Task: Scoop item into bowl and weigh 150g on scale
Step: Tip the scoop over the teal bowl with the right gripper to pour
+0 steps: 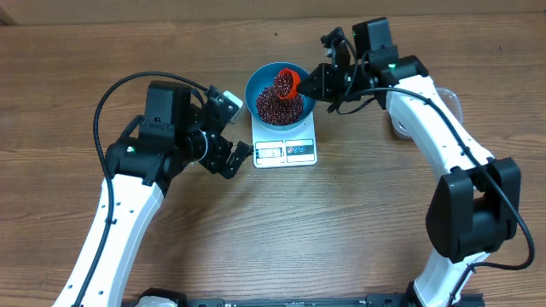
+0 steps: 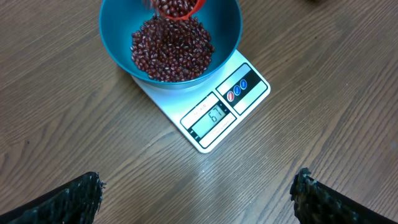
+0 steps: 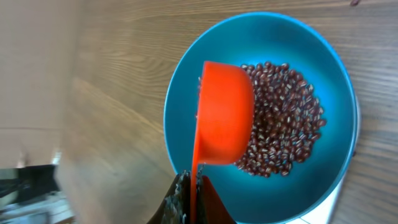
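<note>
The beans [image 2: 171,50] lie in a loose heap in the blue bowl [image 1: 258,78], which sits on the far part of the white scale [image 1: 286,152]. In the overhead view the display [image 2: 210,116] is at the scale's 6 o'clock edge. It seems to read 67, so I judge the load well short of target.

The red scoop [image 1: 288,82] hangs tipped over the bowl at about 1 o'clock, spilling beans. The right gripper [image 1: 317,83] is clamped on its handle from 3 o'clock. To pour well, tip gently, aim for the bowl's middle, touch neither rim nor scale, and slow the last scoops to a trickle.

The left gripper [image 1: 235,128] is spread wide and empty, high over the table [image 1: 358,213] at the scale's 9 o'clock.
</note>
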Robot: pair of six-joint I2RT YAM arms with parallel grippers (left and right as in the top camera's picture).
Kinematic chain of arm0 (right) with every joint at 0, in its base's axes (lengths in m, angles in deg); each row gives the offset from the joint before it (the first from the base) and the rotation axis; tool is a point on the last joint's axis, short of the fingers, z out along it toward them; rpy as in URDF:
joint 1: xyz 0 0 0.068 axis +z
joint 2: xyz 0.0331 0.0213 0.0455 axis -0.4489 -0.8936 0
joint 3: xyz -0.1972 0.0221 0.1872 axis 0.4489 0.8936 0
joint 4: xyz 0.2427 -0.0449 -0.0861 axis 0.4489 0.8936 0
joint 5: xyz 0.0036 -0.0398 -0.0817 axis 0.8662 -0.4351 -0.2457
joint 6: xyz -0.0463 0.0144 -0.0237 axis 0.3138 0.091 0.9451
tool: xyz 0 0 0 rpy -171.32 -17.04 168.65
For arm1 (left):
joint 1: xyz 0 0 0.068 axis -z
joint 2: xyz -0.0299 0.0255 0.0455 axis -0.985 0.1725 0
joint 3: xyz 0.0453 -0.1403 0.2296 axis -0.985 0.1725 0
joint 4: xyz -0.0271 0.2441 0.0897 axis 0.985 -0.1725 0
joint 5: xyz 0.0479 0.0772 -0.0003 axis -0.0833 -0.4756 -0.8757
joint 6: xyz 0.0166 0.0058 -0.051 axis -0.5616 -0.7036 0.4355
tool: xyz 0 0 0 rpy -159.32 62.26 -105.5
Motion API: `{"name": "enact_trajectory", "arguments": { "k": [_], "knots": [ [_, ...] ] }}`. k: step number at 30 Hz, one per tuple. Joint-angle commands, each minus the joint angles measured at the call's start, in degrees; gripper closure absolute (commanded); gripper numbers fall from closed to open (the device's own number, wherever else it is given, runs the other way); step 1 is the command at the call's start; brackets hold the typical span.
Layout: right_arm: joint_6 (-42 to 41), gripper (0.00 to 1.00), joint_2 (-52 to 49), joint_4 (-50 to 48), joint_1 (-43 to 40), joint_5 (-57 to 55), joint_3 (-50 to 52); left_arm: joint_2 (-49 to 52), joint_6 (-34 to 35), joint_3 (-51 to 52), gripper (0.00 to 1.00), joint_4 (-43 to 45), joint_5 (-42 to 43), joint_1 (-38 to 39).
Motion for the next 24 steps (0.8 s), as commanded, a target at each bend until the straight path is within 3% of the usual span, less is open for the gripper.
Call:
{"name": "enact_trajectory", "arguments": {
  "k": [1,13,24],
  "knots": [
    [3.5,0.96,1.1,2.7,1.8,-10.0,-4.3,-0.2,-1.3,-0.5,0.0,0.0,-0.2,0.0],
    [8.6,0.96,1.3,15.1,10.3,-35.9,-15.1,-0.2,-1.3,-0.5,0.0,0.0,-0.2,0.0],
    [11.3,0.96,1.4,16.9,17.9,-52.2,-16.3,-0.2,-1.3,-0.5,0.0,0.0,-0.2,0.0]
  ]
}}
